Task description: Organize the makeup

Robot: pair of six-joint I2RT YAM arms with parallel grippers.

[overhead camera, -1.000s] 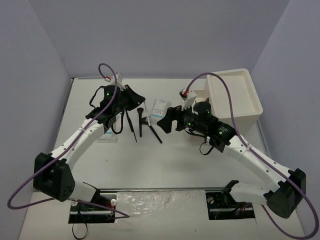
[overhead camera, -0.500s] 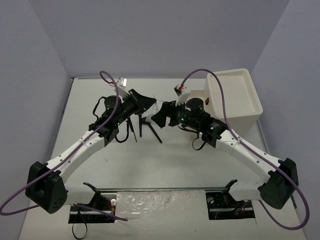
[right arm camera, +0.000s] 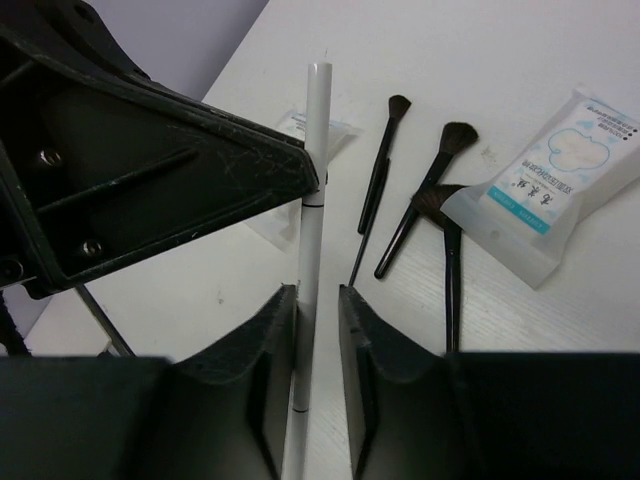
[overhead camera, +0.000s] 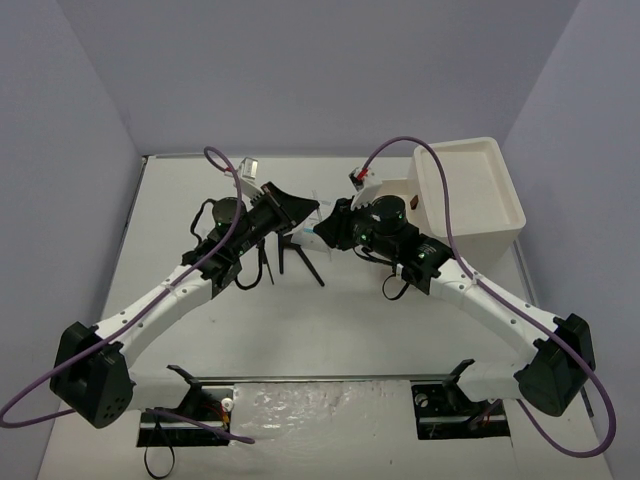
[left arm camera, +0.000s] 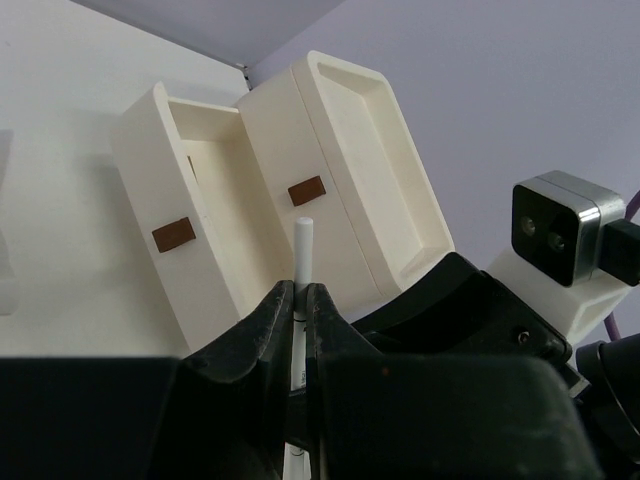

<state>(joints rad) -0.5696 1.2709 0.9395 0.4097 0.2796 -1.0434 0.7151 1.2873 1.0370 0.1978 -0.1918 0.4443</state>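
A thin white pencil-like stick [right arm camera: 315,150] hangs in the air between both grippers, above the table's middle [overhead camera: 311,230]. My left gripper [left arm camera: 303,290] is shut on it, and the stick's tip [left arm camera: 304,245] pokes out past the fingers. My right gripper [right arm camera: 317,290] has its jaws drawn in close around the stick's other end. One finger touches the stick, and a slim gap shows at the other. Three black brushes [right arm camera: 430,190] lie fanned on the table below, beside a white packet with blue print [right arm camera: 560,170]. A second packet [right arm camera: 300,125] peeks out behind the left gripper.
The big white box [overhead camera: 470,190] stands at the back right. In the left wrist view its two open parts with brown knobs [left arm camera: 350,150] lie right behind the stick. The brushes [overhead camera: 290,255] lie under the two wrists.
Both arms have swung in towards each other over the brushes. The right gripper's jaws went from wide open to nearly closed around the stick that the left gripper holds.
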